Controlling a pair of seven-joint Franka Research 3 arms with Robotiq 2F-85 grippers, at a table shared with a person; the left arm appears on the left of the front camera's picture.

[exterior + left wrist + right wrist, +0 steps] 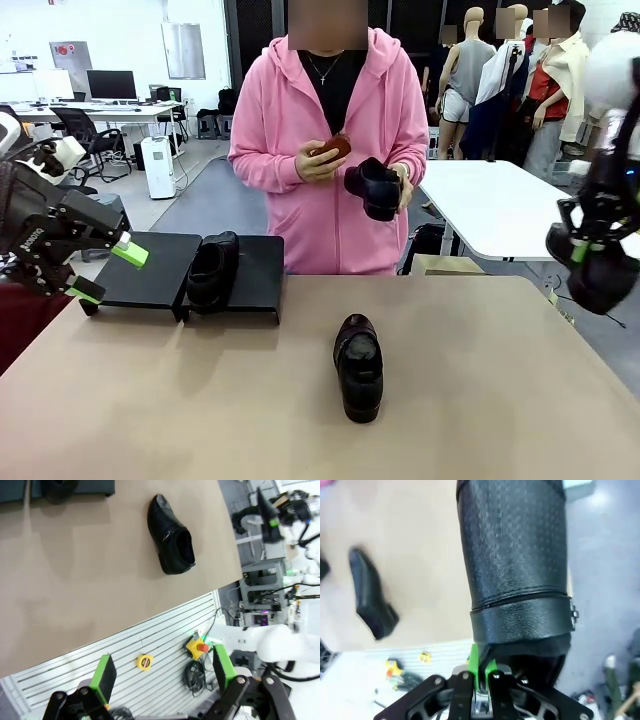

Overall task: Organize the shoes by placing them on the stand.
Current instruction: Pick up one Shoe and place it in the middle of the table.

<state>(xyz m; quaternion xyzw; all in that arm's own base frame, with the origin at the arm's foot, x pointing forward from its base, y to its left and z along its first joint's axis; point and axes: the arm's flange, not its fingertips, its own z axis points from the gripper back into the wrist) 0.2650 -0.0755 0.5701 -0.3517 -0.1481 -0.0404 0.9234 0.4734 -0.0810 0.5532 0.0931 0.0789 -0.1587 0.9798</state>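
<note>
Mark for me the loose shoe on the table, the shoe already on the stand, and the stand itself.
shoe on the table (358, 368): front view, on the middle of its upper.
shoe on the stand (212, 270): front view, on its upper.
stand (165, 275): front view, on the bare left part of its top.

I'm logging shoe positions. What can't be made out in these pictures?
Front view: the right gripper and its held shoe merge into one dark mass; the grip is unclear there.
Right wrist view: the held shoe's far end is cut off by the top edge.
Front view: the brown item is half covered by the person's hand; unidentifiable.
Left wrist view: the stand and the shoe on it are cut off by the top edge.
</note>
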